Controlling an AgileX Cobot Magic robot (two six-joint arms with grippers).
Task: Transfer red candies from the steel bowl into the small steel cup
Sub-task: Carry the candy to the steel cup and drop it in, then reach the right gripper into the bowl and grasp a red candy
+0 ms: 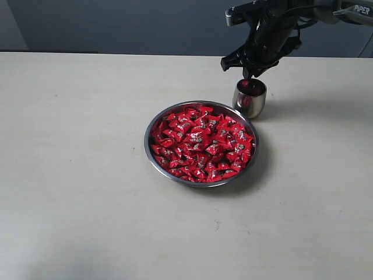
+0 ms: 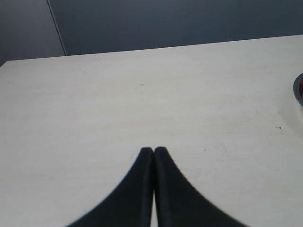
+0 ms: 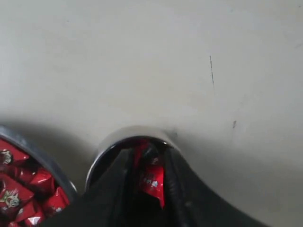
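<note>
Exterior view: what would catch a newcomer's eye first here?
The heap of red candies filling the steel bowl at the middle of the table stands out first. Just beyond its far right rim, the right gripper hangs over the small steel cup, its jaws part open and one red candy down in the cup.

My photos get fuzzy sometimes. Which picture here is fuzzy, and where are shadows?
Right wrist view: the right gripper and a red candy look blurry and dark. Exterior view: soft shadows beside the steel bowl and small steel cup. Left wrist view: left gripper slightly soft-edged.
</note>
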